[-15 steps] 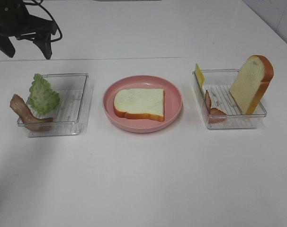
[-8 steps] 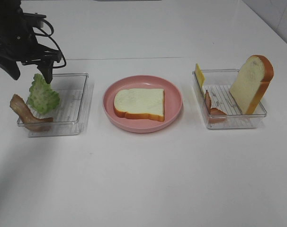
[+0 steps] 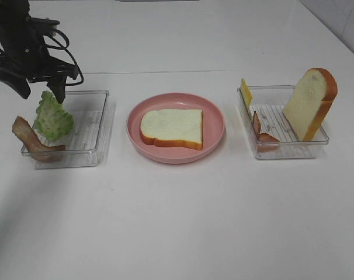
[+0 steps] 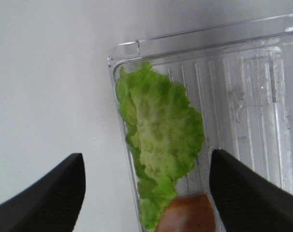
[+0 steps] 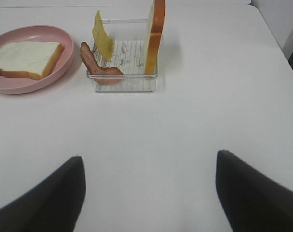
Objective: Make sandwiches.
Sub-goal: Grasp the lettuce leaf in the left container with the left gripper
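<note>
A round pink plate (image 3: 218, 125) sits at the middle of the white table (image 3: 177, 227). To its left stands a clear plastic tray (image 3: 90, 129), rectangular, with low walls and a ribbed floor. A second clear tray (image 3: 277, 121) of the same kind stands to the plate's right. Both trays are apart from the plate, roughly in a row with it, the right one a little farther from it. A thin seam (image 3: 165, 72) crosses the tabletop from left to right just beyond the trays.
</note>
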`<state>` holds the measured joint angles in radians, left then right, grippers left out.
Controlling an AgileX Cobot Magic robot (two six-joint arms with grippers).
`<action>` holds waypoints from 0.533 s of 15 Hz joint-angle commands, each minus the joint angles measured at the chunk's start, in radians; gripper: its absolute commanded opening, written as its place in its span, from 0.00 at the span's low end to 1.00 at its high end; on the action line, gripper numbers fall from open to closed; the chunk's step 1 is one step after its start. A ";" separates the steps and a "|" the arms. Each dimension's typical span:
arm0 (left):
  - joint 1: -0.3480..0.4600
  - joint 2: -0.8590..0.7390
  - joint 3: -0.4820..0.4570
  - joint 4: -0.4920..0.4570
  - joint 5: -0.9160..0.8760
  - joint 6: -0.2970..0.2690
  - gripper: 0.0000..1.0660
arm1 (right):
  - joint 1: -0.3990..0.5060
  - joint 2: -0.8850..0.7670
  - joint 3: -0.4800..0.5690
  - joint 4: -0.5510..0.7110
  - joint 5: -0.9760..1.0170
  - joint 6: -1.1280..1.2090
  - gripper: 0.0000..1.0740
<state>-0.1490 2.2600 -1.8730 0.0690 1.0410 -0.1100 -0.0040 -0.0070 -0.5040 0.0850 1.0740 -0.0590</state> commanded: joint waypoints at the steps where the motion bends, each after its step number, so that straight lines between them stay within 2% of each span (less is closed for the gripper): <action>1: -0.002 0.019 0.001 0.013 0.016 -0.003 0.64 | -0.008 -0.013 0.000 0.003 -0.013 -0.007 0.66; 3: -0.002 0.019 0.001 0.013 0.012 -0.003 0.64 | -0.008 -0.013 0.000 0.003 -0.013 -0.007 0.66; 8: -0.002 0.019 0.001 0.025 0.017 0.005 0.51 | -0.008 -0.013 0.000 0.003 -0.013 -0.007 0.66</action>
<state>-0.1490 2.2780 -1.8730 0.0880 1.0510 -0.1070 -0.0040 -0.0070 -0.5040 0.0850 1.0740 -0.0590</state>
